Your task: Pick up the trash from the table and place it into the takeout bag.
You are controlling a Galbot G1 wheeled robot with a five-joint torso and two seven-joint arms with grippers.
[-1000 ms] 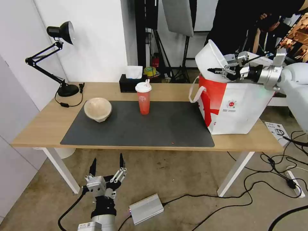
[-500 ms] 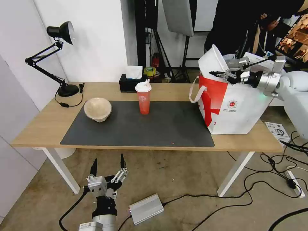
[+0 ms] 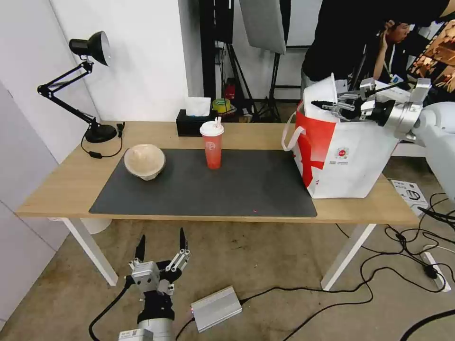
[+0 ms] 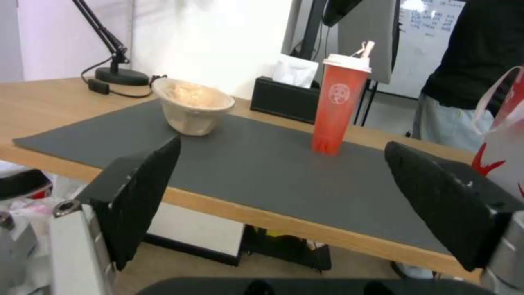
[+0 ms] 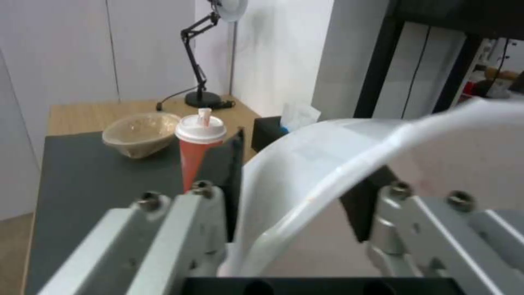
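White plastic bowl [image 3: 321, 97], tipped on edge, is being released at its rim by the right tool [image 3: 327, 105] and sits partly sunk into the mouth of the takeout bag [image 3: 346, 156], which stands at the right end of the tabletop [image 3: 61, 182]. In the right wrist view the bowl's rim [image 5: 327, 172] passes between the two fingers, which are opening to let it go. The left tool [image 3: 161, 246] hangs low in front of the tabletop, below its edge, with its fingers [image 4: 139, 192] spread wide and nothing between them. Two pieces of trash stand on the dark mat [image 3: 237, 189]: a red cup [image 3: 212, 144] with a white lid near the middle, and a beige paper bowl [image 3: 144, 161] toward the left. A black tissue box [image 3: 192, 124] rests behind the cup, and a desk lamp [image 3: 90, 47] occupies the far left corner.

Judged stage: the first item is being released into the bag, with two items left to collect.

Risks, as judgements:
- The bowl is wide relative to the bag's mouth; if its lower edge catches the bag wall or the loose strap [image 3: 288, 137], it could jam or drag the bag sideways.
- The rim grip is opening and the bowl steeply tilted, so any scraps inside could spill outside the bag if it is let go too high.
- The soft-sided bag could fold or tip under a sideways push.
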